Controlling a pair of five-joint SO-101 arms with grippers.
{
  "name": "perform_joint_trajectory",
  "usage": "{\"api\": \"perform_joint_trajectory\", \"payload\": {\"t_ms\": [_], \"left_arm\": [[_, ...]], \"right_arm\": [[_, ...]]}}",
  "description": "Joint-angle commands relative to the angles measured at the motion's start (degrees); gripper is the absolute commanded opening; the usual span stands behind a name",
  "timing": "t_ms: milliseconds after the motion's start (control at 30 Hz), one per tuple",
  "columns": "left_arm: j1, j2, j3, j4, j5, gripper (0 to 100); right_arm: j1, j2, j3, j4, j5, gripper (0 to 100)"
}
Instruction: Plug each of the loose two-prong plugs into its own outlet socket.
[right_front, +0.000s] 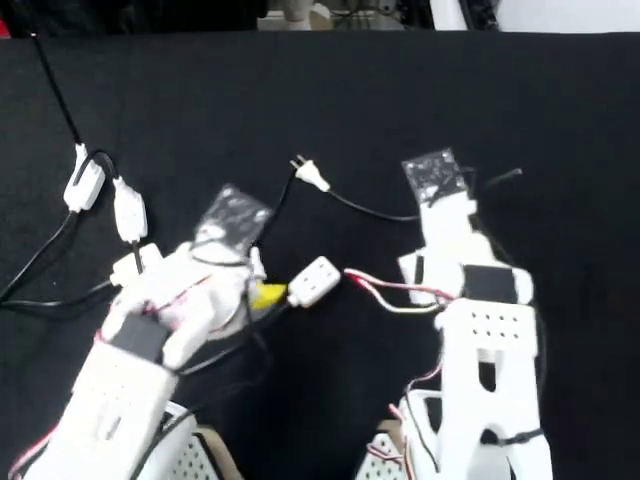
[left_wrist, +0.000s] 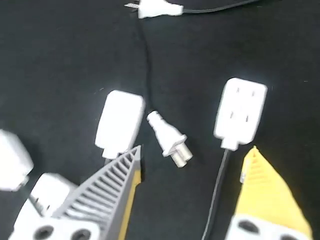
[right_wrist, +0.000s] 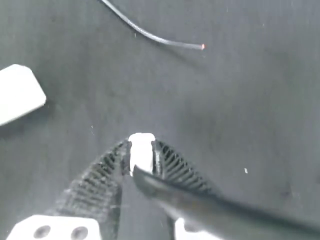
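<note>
Where the high view stays far off, the right wrist view shows the right claw (right_wrist: 141, 146) clamped on a white plug (right_wrist: 141, 157). The left claw (left_wrist: 195, 150) gapes wide, gripping nothing, a loose plug (left_wrist: 169, 142) between its tips, just beside the outlet socket (left_wrist: 240, 111), open bench (left_wrist: 60, 60) between them.

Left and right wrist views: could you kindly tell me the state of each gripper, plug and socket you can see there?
Left gripper: open, holding nothing.
Two-prong plug: unplugged, lying loose on the table, prongs bare.
Outlet socket: slots empty, lying flat.
Second plug: unplugged, prongs bare.
Right gripper: shut on a white piece, apparently a plug.
</note>
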Motion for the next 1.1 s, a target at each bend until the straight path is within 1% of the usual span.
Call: {"api": "perform_joint_trajectory", "payload": {"t_ms": [0,167,267,333,400,467,567,667,767,1067], "left_arm": [[-5.41,-12.22,3.38,3.34,0.18,31],[-13.05,-26.81,10.68,7.74,0.18,31],[-15.25,-34.46,13.05,12.31,0.0,31],[-17.1,-38.51,14.37,16.09,-2.55,31],[-18.42,-38.59,15.52,17.85,-5.98,31],[-19.91,-37.54,17.63,17.49,-8.26,31],[-22.37,-37.54,22.11,14.33,-10.29,31],[-24.66,-37.54,26.15,11.25,-11.69,31],[-26.77,-37.54,27.47,10.02,-12.92,31],[-27.12,-37.54,27.65,10.37,-13.71,31]], "right_arm": [[-6.59,-0.04,2.33,-7.03,-0.44,1.2],[-18.2,-0.22,7.34,-15.03,-1.05,1.2],[-20.92,-0.13,10.15,-21.45,-1.05,1.2],[-21.8,-0.22,11.21,-23.82,-1.05,1.2],[-23.21,-0.22,12.18,-25.05,-1.05,1.2],[-25.23,-0.22,13.05,-25.58,-1.05,1.2],[-27.78,-0.22,13.41,-25.67,-1.05,1.2],[-28.31,-0.22,13.49,-25.58,-2.02,1.2],[-28.31,-0.13,13.58,-25.58,-3.52,1.2],[-28.13,0.04,13.76,-24.62,-3.69,1.2]]}}
